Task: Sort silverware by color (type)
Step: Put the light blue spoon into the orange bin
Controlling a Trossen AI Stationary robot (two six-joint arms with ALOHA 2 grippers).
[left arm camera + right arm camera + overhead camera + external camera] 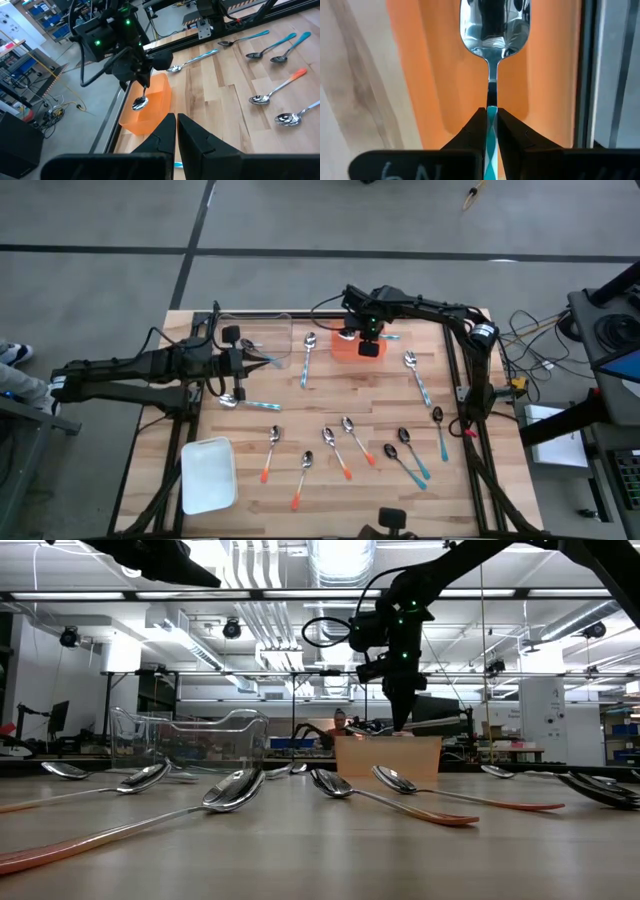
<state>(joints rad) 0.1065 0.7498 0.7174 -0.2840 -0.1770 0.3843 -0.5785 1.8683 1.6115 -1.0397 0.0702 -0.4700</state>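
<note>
The right gripper, clamped on a blue-handled spoon hanging over the orange bin, risks missorting it there, while the left gripper waits together.

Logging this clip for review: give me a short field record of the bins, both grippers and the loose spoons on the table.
right gripper: shut on light-blue-handled spoon, bowl hanging over orange bin
left gripper: shut, holding nothing visible, beside clear bin
white tray: near front-left corner of table
orange-handled spoons: loose, front middle
teal-handled spoons: loose, front right
</note>
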